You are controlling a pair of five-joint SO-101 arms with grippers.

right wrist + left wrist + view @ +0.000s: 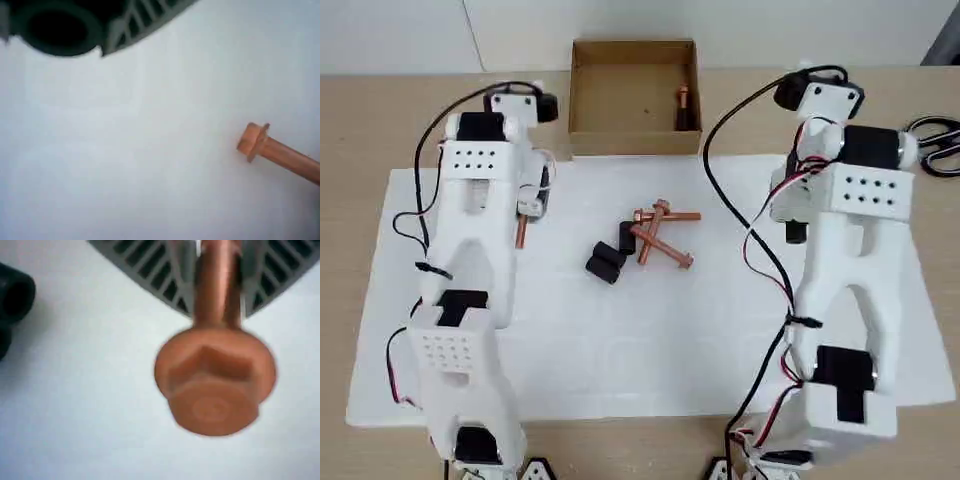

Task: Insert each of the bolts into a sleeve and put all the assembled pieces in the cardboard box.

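Observation:
My left gripper (527,208) is shut on a copper bolt (522,231), held roughly level over the left part of the white sheet (620,350). In the left wrist view the bolt (215,380) sits between the grey fingers (150,265), with black sleeves (12,300) off to one side. My right gripper (796,225) is shut on a black sleeve (57,27) above the sheet's right part. Several loose bolts (660,232) lie crossed mid-sheet beside three black sleeves (608,260). One bolt (280,152) lies near the right gripper. The cardboard box (582,100) holds one assembled piece (684,108).
Scissors (935,145) lie on the wooden table at the far right edge. Black cables run from both arms over the sheet. The front half of the sheet is bare.

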